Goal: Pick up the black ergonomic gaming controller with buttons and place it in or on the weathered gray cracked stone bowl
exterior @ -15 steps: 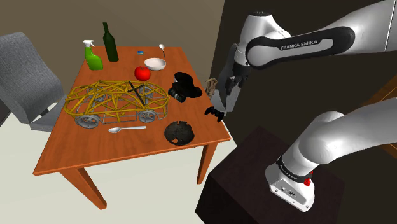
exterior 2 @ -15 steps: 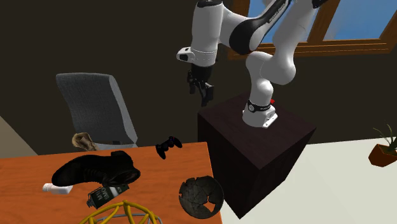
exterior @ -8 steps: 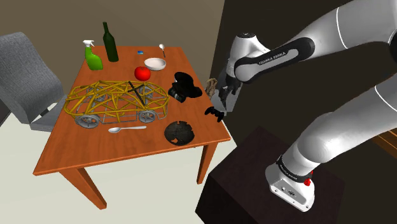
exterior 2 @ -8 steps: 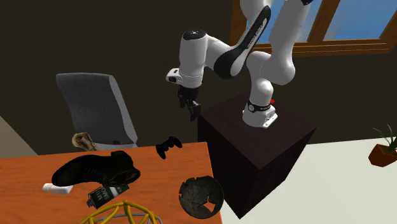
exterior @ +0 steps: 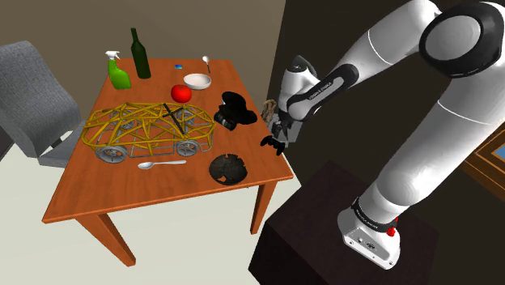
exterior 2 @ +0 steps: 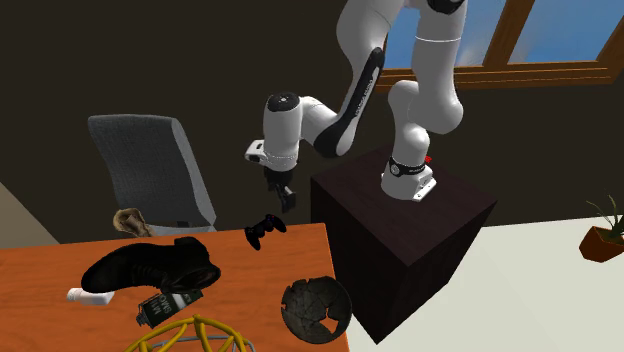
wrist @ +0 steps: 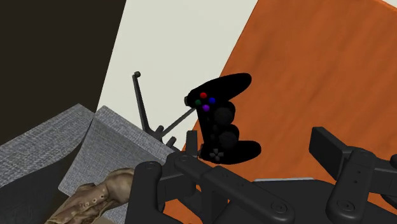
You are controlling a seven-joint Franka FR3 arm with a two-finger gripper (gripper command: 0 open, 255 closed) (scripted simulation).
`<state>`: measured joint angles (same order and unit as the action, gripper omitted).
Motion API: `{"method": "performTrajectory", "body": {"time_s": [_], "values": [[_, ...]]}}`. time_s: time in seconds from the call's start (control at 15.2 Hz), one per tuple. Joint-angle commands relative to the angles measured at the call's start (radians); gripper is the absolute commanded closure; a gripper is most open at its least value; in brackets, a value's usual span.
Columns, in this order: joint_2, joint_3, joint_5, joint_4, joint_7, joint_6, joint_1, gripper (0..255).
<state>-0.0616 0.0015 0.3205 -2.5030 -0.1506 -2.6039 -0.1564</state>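
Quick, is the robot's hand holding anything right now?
Gripper: open, holding nothing; the black game controller lies untouched just beyond it.

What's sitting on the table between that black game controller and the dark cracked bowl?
Nothing. In the shoulder view the stretch of orange table between the controller and the bowl is bare, and the second exterior view agrees.

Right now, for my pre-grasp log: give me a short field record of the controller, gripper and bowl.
controller: black, at the table corner by the stand, not held
gripper: open, hovering just above the controller
bowl: dark, cracked, on the table apart from the controller
table: orange-brown
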Motion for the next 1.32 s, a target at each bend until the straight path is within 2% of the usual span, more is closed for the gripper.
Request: {"method": "performTrajectory", "body": {"time_s": [0.0,0.4,0.92,1.25], "values": [[-0.084,-0.012,0.045,0.032,-0.03,-0.05,-0.004,0],[-0.314,-0.067,0.143,0.158,-0.09,-0.15,0.003,0],[-0.424,-0.1,0.179,0.195,-0.12,-0.227,0.013,0],[-0.424,-0.1,0.179,0.195,-0.12,-0.227,0.013,0]]}}
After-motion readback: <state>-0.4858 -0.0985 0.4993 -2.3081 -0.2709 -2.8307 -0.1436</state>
